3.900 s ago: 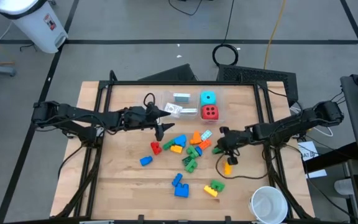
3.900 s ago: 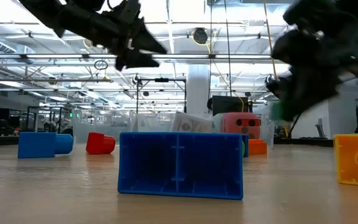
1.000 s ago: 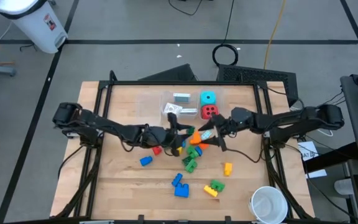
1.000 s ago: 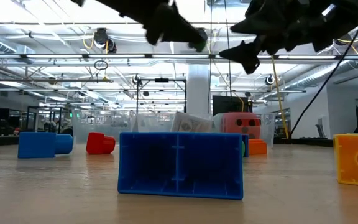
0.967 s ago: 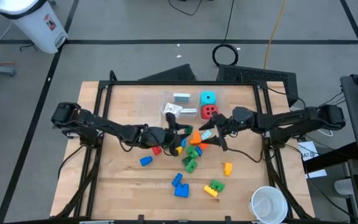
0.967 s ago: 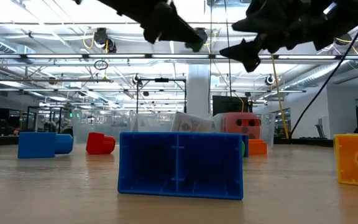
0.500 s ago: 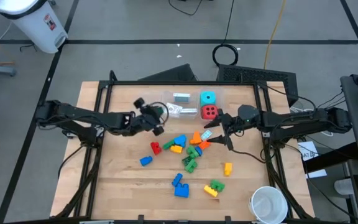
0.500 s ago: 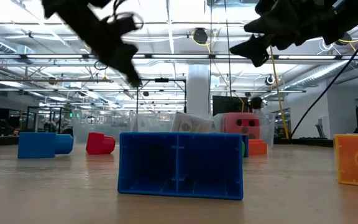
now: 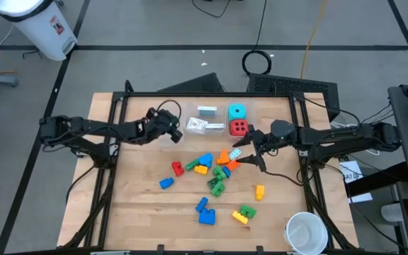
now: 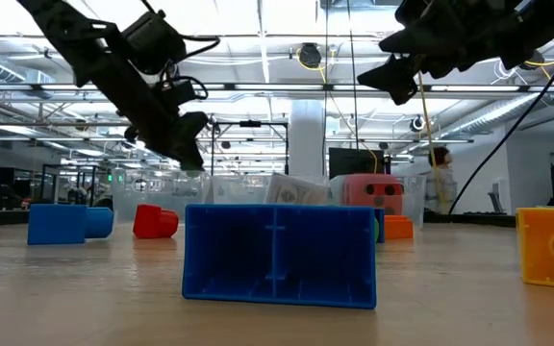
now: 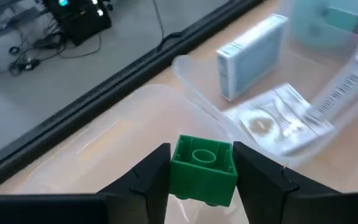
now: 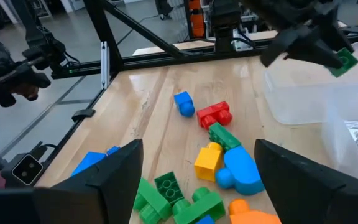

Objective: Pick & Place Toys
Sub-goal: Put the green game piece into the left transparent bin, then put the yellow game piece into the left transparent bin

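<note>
On the wooden table (image 9: 140, 205), my left pincer (image 11: 201, 171) grips a green brick (image 11: 202, 167) above the clear bin (image 11: 135, 134); my right pincer (image 9: 250, 147) hangs wide open, empty, near the brick pile (image 9: 214, 170)

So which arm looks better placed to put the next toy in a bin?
Probably the left. Its gripper is shut on a green brick above the clear bin. The right gripper is open and empty beside the brick pile.
</note>
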